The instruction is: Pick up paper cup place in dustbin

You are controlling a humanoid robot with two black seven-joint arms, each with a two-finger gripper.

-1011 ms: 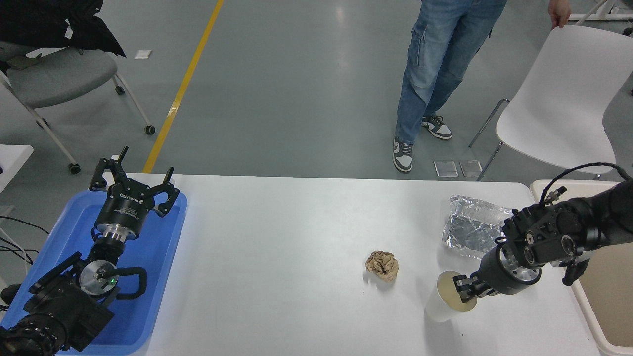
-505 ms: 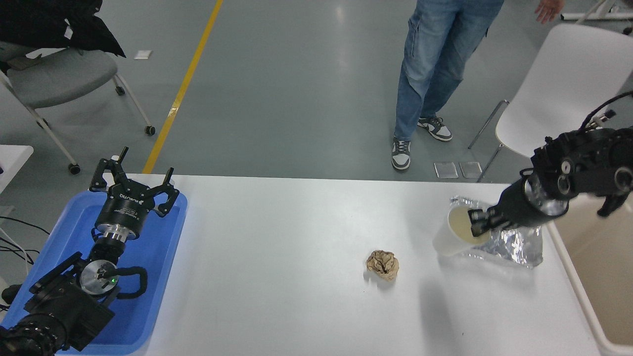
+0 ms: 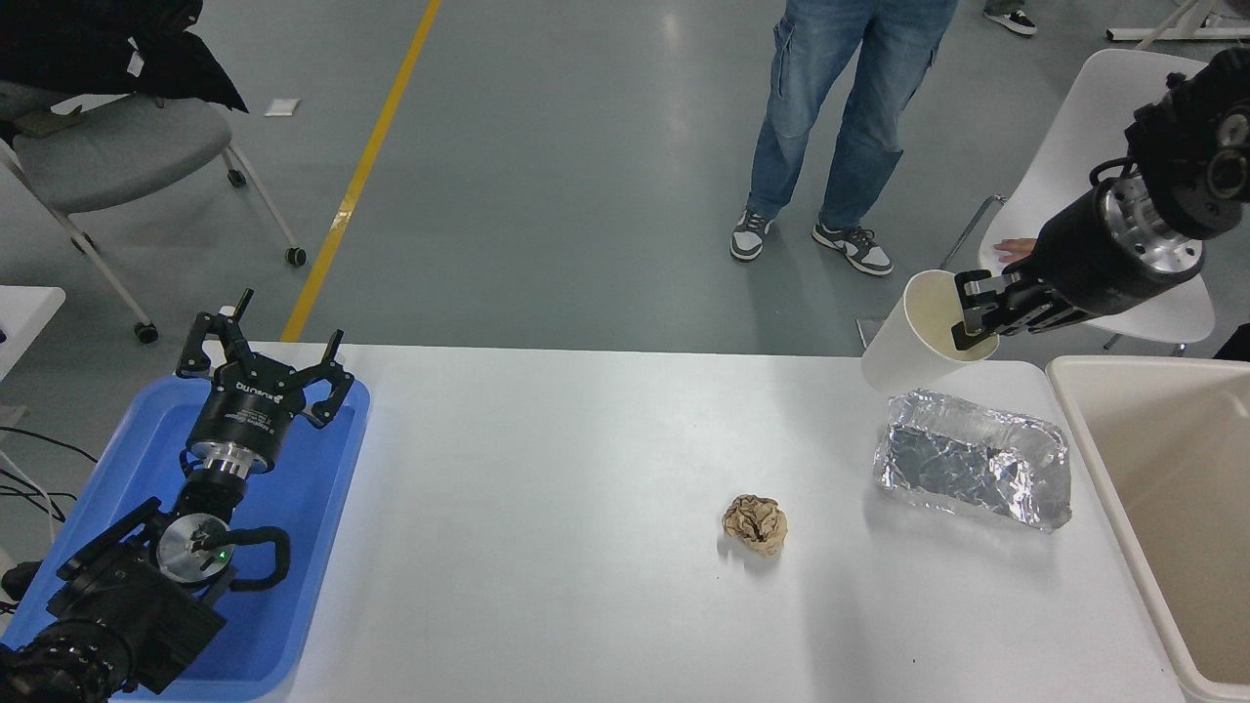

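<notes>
Right gripper (image 3: 977, 312) clamped on the rim of the paper cup (image 3: 913, 332), one finger inside the mouth and the other outside, cup lifted clear of the white table (image 3: 586, 586) and tilted with its cream inside turned toward the camera. Held high at the table's far right edge, above the far end of the crinkled foil tray (image 3: 972, 474) and left of the dustbin (image 3: 1074, 386), not over the bin's opening. Dustbin standing beside the table's right end, beige inside showing. Crumpled brown paper ball (image 3: 755, 524) lying alone near mid-table, well apart from the foil tray. Left gripper (image 3: 264, 366) parked over the blue tray (image 3: 322, 508) at the lower left, fingers spread wide and holding nothing. Beyond the table, a person's legs in jeans (image 3: 830, 117) and a white chair (image 3: 1094, 146) behind the raised right arm
</notes>
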